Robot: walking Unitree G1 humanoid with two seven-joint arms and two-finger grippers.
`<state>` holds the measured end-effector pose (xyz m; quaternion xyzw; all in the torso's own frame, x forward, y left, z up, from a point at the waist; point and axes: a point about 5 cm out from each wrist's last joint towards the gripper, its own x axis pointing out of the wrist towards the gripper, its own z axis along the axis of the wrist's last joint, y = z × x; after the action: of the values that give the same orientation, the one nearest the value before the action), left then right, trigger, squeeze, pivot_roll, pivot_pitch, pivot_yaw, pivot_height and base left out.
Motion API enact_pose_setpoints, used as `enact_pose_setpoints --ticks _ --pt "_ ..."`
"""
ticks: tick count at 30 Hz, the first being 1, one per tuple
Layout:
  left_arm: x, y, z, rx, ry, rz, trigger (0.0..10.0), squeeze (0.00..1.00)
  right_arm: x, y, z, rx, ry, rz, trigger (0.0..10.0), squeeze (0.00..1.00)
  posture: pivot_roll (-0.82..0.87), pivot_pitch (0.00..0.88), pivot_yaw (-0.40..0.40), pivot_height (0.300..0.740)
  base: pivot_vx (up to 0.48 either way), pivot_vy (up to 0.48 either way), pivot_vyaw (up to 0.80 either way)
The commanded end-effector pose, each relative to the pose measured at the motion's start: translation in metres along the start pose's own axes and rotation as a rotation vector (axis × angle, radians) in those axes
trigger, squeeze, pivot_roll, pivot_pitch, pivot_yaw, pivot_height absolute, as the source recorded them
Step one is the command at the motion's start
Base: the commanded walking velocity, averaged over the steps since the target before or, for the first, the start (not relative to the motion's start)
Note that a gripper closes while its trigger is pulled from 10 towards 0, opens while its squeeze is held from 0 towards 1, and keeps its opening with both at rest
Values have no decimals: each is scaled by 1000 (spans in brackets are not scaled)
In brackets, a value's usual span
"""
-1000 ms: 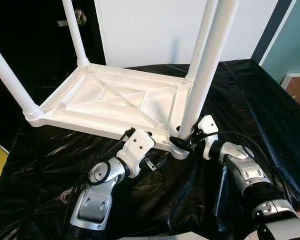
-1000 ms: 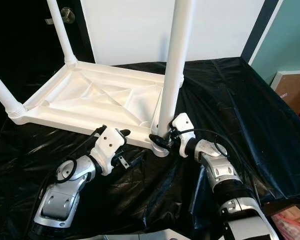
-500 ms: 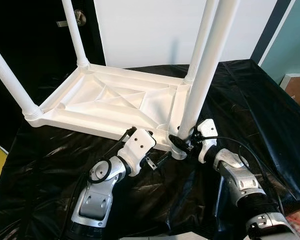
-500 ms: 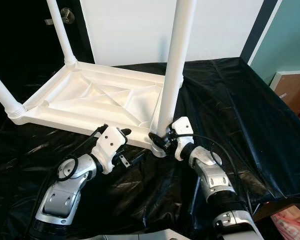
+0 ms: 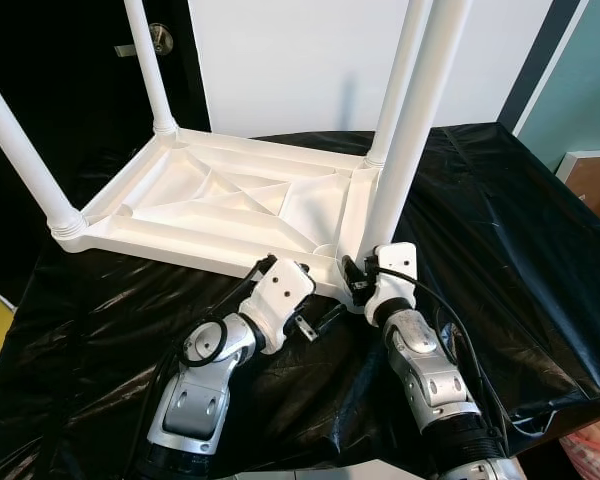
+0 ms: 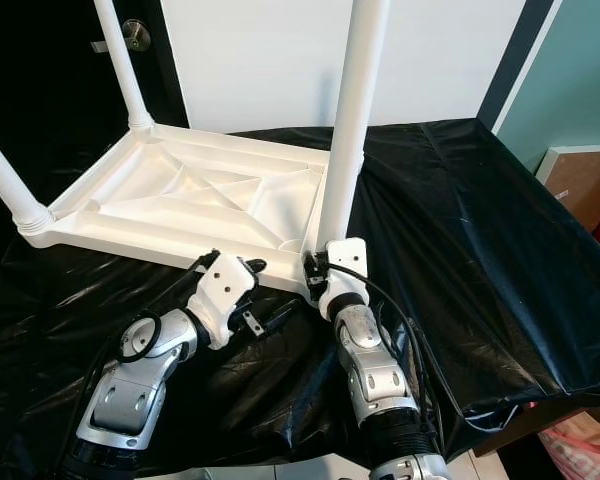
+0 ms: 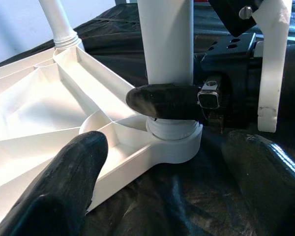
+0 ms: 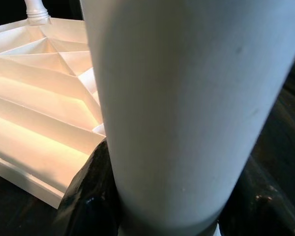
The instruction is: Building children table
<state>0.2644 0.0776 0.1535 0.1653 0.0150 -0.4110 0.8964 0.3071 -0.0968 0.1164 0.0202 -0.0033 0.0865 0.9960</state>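
Left wrist view: right gripper [image 7: 169, 101] pinches the table leg [image 7: 165, 44] above its socket [image 7: 173, 142]; left gripper [image 7: 167, 196] fingers spread.

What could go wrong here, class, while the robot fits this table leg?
1. The right gripper clamps the leg only at its base; the long leg could tilt in its socket.
2. The upturned tabletop lies on slick black sheeting and could slide.
3. The left gripper sits open, bracing nothing.
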Motion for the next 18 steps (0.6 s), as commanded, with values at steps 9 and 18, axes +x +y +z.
enact_pose_setpoints --ticks 9,18 --pt "0 4 -2 -1 -4 125 10000 0 -7 -15 -3 -44 33 -15 10000 0 48 25 -52 740 0 0 0" --pt "-1 3 -2 1 -5 114 10000 0 -9 -26 5 -61 -11 68 10000 1000 44 22 -51 740 0 0 0"
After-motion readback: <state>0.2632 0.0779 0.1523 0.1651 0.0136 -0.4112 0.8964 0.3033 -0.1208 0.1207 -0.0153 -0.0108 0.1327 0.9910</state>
